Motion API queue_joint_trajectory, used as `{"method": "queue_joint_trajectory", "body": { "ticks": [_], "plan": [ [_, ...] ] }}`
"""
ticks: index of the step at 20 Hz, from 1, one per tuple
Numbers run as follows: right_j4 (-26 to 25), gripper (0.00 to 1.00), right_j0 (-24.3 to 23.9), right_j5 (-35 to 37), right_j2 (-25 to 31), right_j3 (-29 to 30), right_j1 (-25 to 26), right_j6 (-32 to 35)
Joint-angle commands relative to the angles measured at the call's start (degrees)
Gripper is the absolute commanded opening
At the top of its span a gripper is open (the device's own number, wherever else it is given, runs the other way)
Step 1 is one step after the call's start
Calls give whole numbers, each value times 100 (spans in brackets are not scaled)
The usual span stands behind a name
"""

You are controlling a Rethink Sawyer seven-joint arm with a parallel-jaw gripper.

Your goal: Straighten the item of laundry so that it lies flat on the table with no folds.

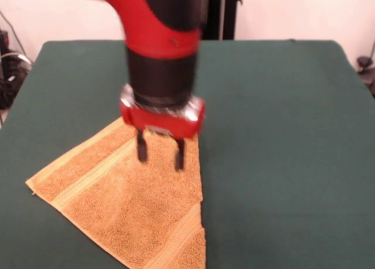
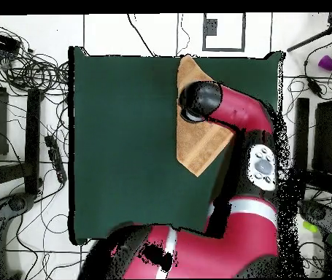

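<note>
Towel [image 1: 132,204] sits on the table [image 1: 281,134] as a triangle, so it's folded over on itself: one straight edge runs down its right side in the front view, woven bands show near the left corner and bottom tip. Not flat yet. From above it lies along one side of the table, near the edge, partly hidden under the arm [image 2: 230,120]; rest of the green top is bare.

Gripper [image 1: 159,152] hangs over the towel's upper corner, fingers [image 1: 141,147] pointing straight down, open, nothing between them. Tips look well above the cloth, not touching it.

My read: it's lined up on that corner because the top layer has to be pinched there and drawn across to open the fold. Risk is grabbing both layers and dragging the whole towel.
</note>
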Motion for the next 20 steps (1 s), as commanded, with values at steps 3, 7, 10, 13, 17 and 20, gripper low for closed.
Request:
{"method": "queue_joint_trajectory", "body": {
  "ticks": [3, 7, 10, 13, 17, 20],
  "plan": [
    [299, 100, 483, 952, -210, -2031, 1783, 1893],
    [359, 100, 398, 829, -184, -2346, 2034, 1690],
    [441, 100, 307, 714, -91, -2453, 2090, 1562],
    [513, 100, 203, 944, -88, -2810, 2299, 1456],
    [528, 100, 136, 1066, -66, -2965, 2399, 1358],
    [529, 100, 109, 1089, -47, -3012, 2434, 1331]
  ]
}}
